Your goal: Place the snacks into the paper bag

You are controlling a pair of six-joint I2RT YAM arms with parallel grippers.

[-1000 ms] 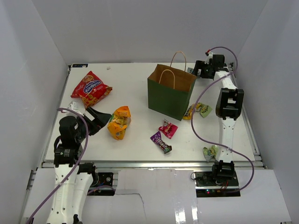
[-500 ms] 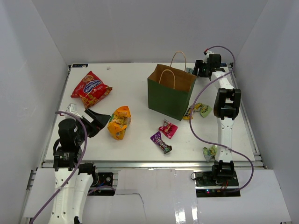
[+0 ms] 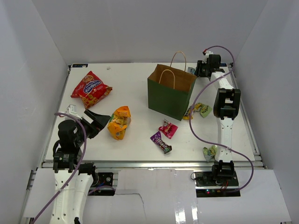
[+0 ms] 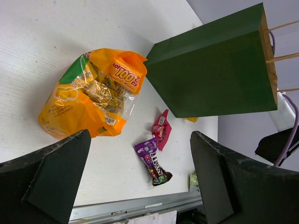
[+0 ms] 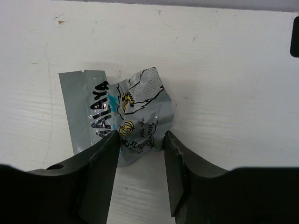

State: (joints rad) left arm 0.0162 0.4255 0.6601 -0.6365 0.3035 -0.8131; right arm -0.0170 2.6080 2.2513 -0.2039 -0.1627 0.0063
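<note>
Top view: paper bag stands upright, mouth open, centre-right of the table. Nothing visible inside from here. Red chip bag lies upper left, well apart from the paper bag. Orange-yellow bag sits left of centre. Pink wrapper and purple wrapper lie below the paper bag, just beside each other. Yellow candy pack touches the paper bag's lower right corner, with a light-green wrapper next to it. Second green wrapper is at lower right by the right arm's base. Left tool is low at the left, jaws apart, just left of the orange-yellow bag. Right tool is at upper right, behind the paper bag's right rear corner; state unreadable here.

Left wrist: fingers spread wide, nothing between them. Orange-yellow bag lies ahead at centre left, near the left finger, not touching it. Paper bag fills the upper right, dark green side facing the camera. Pink and purple wrappers sit between the fingers, further off.

Right wrist: fingers are partly drawn in, closing around the lower end of a crumpled silver snack packet with black and teal print. The packet lies on the table.
</note>
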